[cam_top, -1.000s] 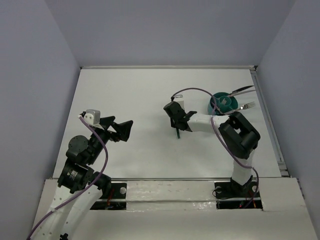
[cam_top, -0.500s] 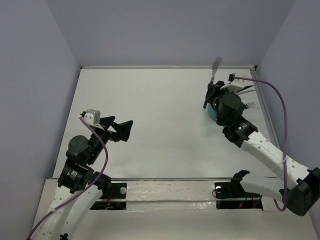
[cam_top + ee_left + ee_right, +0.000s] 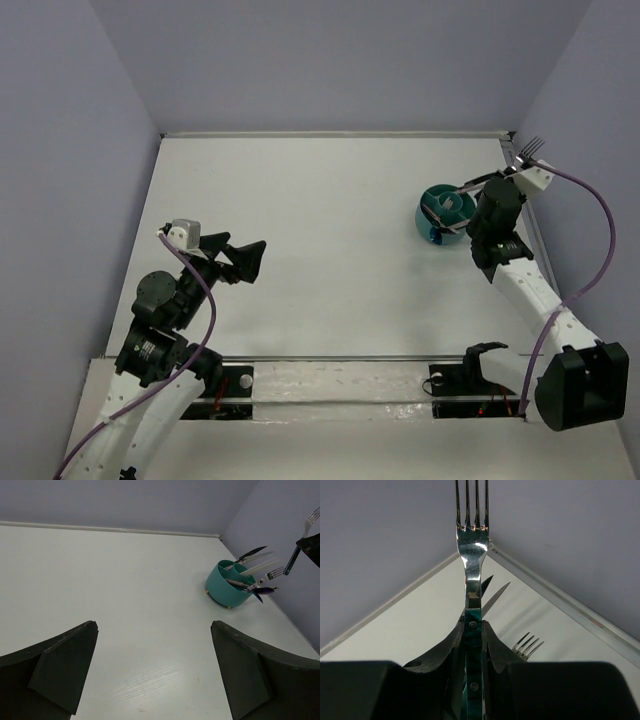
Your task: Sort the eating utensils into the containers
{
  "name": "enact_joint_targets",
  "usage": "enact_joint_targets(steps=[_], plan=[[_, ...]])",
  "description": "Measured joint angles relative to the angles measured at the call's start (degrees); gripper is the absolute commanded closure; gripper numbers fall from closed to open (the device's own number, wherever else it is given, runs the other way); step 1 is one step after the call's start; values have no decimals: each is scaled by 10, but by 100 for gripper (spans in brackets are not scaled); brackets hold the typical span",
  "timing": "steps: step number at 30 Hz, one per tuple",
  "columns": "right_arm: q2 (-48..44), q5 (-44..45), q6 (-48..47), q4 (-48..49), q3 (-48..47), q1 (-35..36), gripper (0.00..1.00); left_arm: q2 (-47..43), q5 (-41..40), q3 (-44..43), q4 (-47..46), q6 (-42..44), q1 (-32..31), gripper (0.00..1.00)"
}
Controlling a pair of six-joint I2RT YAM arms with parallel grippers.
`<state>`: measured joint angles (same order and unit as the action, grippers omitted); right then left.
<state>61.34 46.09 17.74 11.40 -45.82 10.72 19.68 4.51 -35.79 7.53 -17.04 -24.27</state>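
Right fingers (image 3: 452,645), gripping a fork (image 3: 471,545), have swung across to the cup (image 3: 222,587) at upper right, ready to drop; left fingers (image 3: 60,670) open

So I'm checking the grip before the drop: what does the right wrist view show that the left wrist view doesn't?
Only the right wrist view: the right gripper shut on the fork by its handle, close up, tines upward. Only the left wrist view: the teal cup itself, and the left gripper open. Both: the held fork and other utensils jutting from the cup.
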Motion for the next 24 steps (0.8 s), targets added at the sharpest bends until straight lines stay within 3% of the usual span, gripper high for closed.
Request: enact_joint_targets(steps=[12, 24], plan=[[126, -40, -30, 157, 56, -22, 100, 0, 0, 0, 0, 0, 0, 1], [182, -65, -34, 244, 87, -22, 100, 0, 0, 0, 0, 0, 0, 1]])
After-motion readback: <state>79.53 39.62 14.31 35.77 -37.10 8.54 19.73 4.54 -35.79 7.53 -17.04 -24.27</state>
